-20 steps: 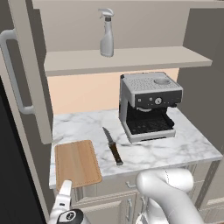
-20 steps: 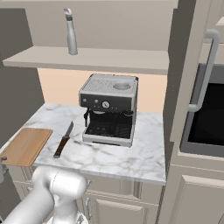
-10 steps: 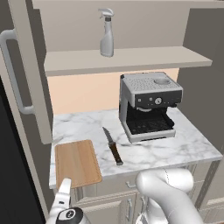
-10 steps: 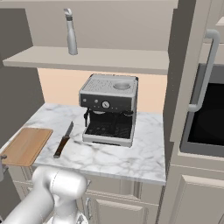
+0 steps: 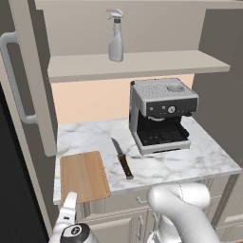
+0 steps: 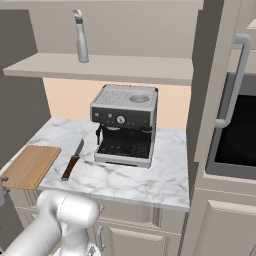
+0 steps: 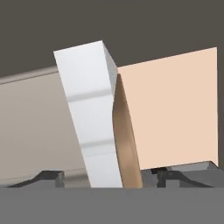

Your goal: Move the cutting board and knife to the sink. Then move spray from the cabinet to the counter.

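Observation:
The cutting board (image 5: 84,175) lies flat at the front left corner of the counter (image 5: 190,161). Just right of it lies the knife (image 5: 122,159), blade pointing toward the wall. My gripper (image 5: 70,198) sits low at the counter's front edge, right at the board's near edge. In the hand view the board's brown edge (image 7: 127,148) and the white slab edge (image 7: 89,113) stand between the two fingertips (image 7: 48,177), jaws apart on either side. The spray (image 5: 115,42) stands upright on the cabinet shelf (image 5: 142,64), also seen as spray (image 6: 81,42). The sink is out of view.
A steel coffee machine (image 5: 161,114) takes up the right half of the counter. The open cabinet door (image 5: 33,80) with its bar handle hangs at the left, above the board's corner. A dark oven front (image 6: 235,135) and a tall handle (image 6: 235,80) stand to the right.

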You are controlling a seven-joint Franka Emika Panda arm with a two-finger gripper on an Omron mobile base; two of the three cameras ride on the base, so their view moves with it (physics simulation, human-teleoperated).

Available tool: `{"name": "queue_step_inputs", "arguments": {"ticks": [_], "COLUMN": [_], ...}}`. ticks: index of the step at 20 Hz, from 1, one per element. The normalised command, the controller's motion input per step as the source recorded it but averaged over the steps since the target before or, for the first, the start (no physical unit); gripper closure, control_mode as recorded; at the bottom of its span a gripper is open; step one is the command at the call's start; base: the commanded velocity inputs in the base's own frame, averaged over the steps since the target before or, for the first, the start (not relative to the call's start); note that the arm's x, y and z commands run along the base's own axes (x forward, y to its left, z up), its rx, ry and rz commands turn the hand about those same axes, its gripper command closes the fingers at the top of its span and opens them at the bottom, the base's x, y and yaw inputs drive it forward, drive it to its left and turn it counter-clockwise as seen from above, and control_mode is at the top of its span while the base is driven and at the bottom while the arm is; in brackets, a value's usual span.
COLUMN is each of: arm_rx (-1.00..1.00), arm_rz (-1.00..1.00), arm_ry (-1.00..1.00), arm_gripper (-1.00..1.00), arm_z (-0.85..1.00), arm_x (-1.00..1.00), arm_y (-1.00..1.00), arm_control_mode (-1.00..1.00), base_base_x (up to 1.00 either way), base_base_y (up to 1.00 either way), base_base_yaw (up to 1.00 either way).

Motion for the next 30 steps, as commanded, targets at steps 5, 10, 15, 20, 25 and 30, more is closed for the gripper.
{"name": "queue_step_inputs", "arguments": {"ticks": [5, 10, 15, 20, 25, 30], "arm_rx": [0.00, 0.00, 0.00, 0.00, 0.00, 0.00], "arm_rz": [0.00, 0.00, 0.00, 0.00, 0.00, 0.00], "arm_ry": [0.00, 0.00, 0.00, 0.00, 0.02, 0.03], "arm_gripper": [1.00, 1.00, 1.00, 1.00, 1.00, 1.00], "arm_z": [0.10, 0.20, 0.26, 0.37, 0.46, 0.50], "arm_x": [0.00, -0.09, -0.19, -0.14, -0.09, -0.13], "arm_y": [-0.02, -0.07, -0.15, -0.26, -0.29, -0.23], "arm_control_mode": [-1.00, -1.00, -1.00, -1.00, -1.00, -1.00], "base_base_x": [0.00, 0.00, 0.00, 0.00, 0.00, 0.00], "base_base_y": [0.00, 0.00, 0.00, 0.00, 0.00, 0.00], "base_base_yaw": [0.00, 0.00, 0.00, 0.00, 0.00, 0.00]}}
